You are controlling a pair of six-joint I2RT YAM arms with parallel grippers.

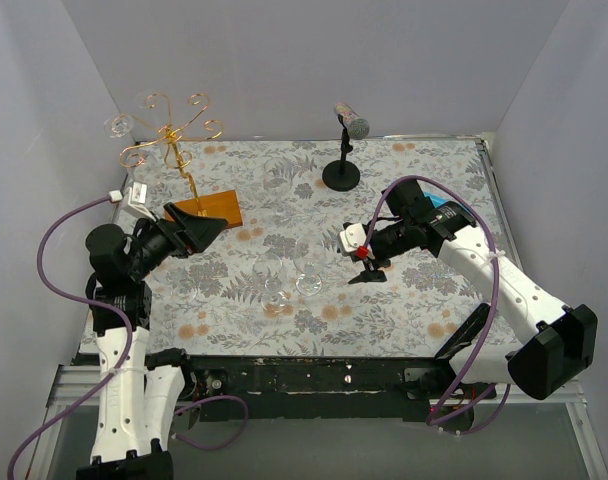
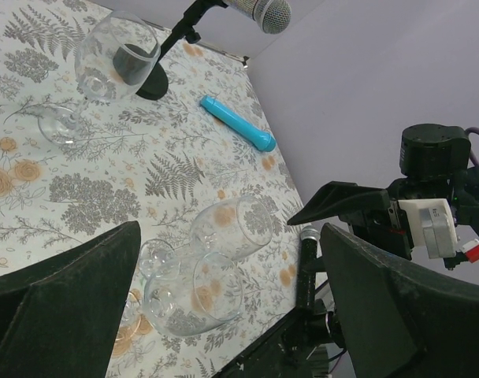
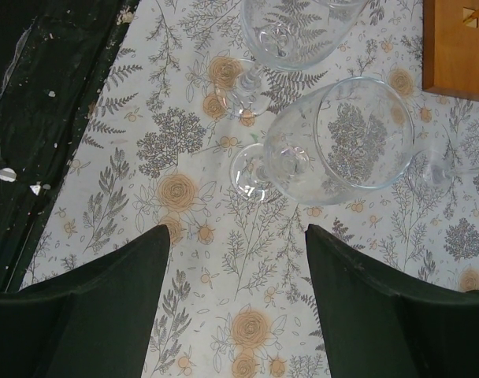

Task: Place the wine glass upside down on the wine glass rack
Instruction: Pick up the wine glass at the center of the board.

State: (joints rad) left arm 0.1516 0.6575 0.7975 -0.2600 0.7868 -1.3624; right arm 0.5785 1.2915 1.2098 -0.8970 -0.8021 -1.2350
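Note:
Two clear wine glasses lie on their sides on the floral cloth, one (image 3: 350,142) (image 2: 233,227) with its foot towards the table's front edge, the other (image 3: 296,30) (image 2: 194,295) beside it. In the top view they show faintly at mid-table (image 1: 306,284). The gold wire wine glass rack (image 1: 170,134) stands at the back left on its wooden base (image 1: 210,208) (image 3: 458,49). A glass (image 1: 119,125) seems to hang on its left arm. My right gripper (image 3: 239,236) (image 1: 367,272) is open, well above the table, to the right of the nearer glass. My left gripper (image 2: 232,236) (image 1: 212,228) is open by the base, holding nothing.
A third glass (image 2: 115,57) lies near the black microphone stand (image 1: 342,172) (image 2: 149,83) at the back. A blue cylinder (image 2: 238,124) rests by the right wall. The table's dark front edge (image 3: 42,102) runs left of my right fingers. Grey walls close three sides.

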